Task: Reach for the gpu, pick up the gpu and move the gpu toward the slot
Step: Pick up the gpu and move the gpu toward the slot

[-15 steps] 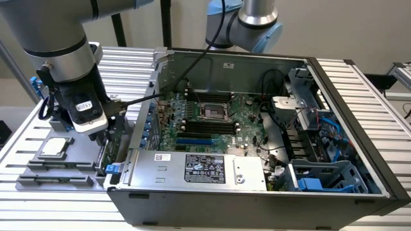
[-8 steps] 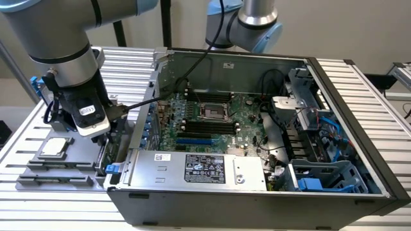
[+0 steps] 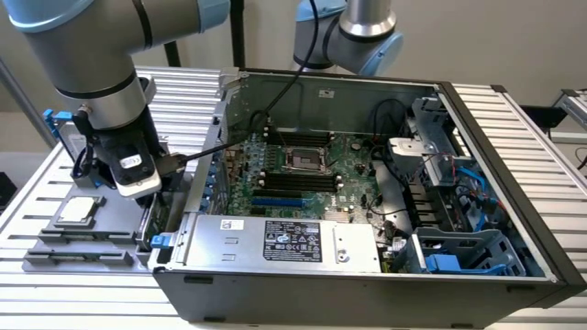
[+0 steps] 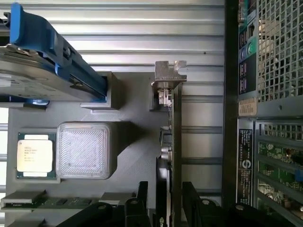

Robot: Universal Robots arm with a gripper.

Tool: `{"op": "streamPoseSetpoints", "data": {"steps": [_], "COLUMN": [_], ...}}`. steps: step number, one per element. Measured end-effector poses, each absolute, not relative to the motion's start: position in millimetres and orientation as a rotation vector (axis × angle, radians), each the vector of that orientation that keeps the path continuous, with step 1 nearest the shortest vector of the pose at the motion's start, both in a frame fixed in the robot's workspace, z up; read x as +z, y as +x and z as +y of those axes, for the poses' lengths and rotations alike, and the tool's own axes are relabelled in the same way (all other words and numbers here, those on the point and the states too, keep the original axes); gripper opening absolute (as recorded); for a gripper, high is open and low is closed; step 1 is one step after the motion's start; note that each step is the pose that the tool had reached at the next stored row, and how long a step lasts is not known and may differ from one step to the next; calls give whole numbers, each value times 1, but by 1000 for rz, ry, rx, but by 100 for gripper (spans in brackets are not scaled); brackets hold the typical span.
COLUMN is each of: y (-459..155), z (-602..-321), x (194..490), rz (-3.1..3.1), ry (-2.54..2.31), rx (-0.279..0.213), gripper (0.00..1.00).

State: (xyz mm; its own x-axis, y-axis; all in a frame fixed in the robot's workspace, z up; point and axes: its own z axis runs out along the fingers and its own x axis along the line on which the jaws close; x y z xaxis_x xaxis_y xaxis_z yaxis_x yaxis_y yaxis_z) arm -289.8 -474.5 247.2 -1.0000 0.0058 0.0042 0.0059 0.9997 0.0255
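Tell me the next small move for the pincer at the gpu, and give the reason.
Probably close the pincer on the gpu. In the wrist view its fingers straddle the edge-on card, which stands in the grey holder, with a gap showing, so nothing seems gripped yet.

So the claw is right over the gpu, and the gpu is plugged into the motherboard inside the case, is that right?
Not quite. The claw is right over the gpu, but the gpu stands on edge in the gray holder outside the case, as the wrist view shows.
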Motion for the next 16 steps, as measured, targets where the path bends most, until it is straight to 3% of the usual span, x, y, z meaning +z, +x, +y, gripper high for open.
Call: {"op": "streamPoseSetpoints", "data": {"steps": [16], "y": [-291], "z": [-471], "x": [243], "rz": [-3137], "ry": [-33], "rx": [-18], "gripper": [40]}}
